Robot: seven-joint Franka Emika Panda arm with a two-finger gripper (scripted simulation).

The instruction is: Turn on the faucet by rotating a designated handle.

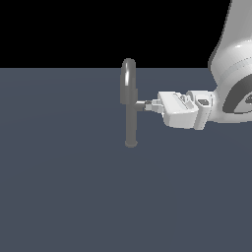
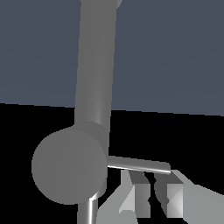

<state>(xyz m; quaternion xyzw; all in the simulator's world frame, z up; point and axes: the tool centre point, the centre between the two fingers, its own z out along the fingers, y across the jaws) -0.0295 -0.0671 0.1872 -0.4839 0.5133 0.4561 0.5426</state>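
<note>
The faucet (image 1: pixel 130 106) is standing a little above the centre of the exterior view, its grey column rising from the flat grey bench (image 1: pixel 64 197) and its arched spout curling over at the top. A short stub is sticking out of the column toward the exterior view's right, and the end effector (image 1: pixel 153 105) is reaching in horizontally from that side, its tips sitting right at the stub's end.

In the wrist view the handle (image 2: pixel 139 164) is showing as a thin lever running out from the round end of the stub, and the two fingers (image 2: pixel 139 180) are lying just beside it, with only a narrow gap between them. The lever is not sitting in that gap, so the end effector is looking nearly closed and holding nothing; whether a finger is already touching the lever I cannot tell.

The step in hand appears to be pushing the lever around rather than gripping it. To do it well, the fingers should be pressing near the lever's free end, where leverage is best, and sweeping in an arc about the stub's axis, not a straight line, so the contact is not sliding off the tip.
</note>
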